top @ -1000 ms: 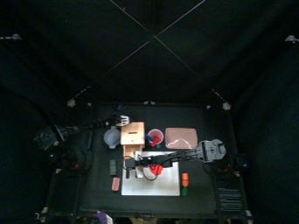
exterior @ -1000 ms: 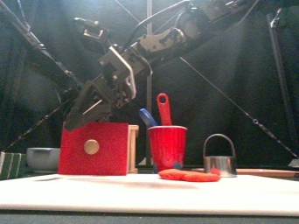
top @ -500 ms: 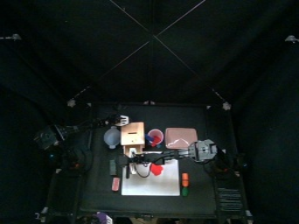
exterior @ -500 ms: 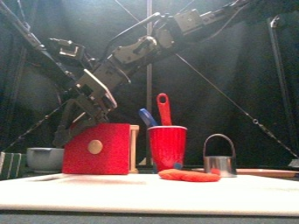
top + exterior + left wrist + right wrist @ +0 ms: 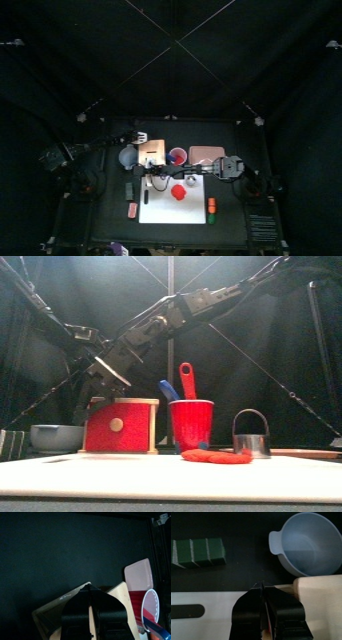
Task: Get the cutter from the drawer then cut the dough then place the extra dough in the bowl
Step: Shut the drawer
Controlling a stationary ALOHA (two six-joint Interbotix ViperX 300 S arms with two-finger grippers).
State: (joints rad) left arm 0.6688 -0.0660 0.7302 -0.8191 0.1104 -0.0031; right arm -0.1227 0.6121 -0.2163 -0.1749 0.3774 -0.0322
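Looking down from the top, we've got both arms bunched up at the pale wooden box (image 5: 151,152) near the table's back left. The left gripper (image 5: 90,589) sits right at the box's top edge. In its wrist view the two jaws are pressed together, with nothing we can make out between them.

The right arm reaches in from the right across the white cutting board (image 5: 171,210). The right gripper (image 5: 261,587) hangs at the box's corner on the board side. Its jaws are squeezed together too, and it's carrying nothing as far as we can tell.

From the front, the box's red drawer front (image 5: 118,426) faces us. The round metal cutter (image 5: 250,436) is already out on the board, standing upright with its wire handle up. It's just right of the flat red dough (image 5: 217,456), and we can't tell if the two touch. The dough lies in front of the red cup (image 5: 191,423), which has a blue toy knife (image 5: 167,389) and a red toy knife (image 5: 187,376) poking out of it.

The blue-grey bowl (image 5: 56,437) sits just left of the box, and the pink tray (image 5: 205,156) lies right of the cup. A dark green sushi roll (image 5: 198,552) lies on the table near the bowl, off the board's left edge.
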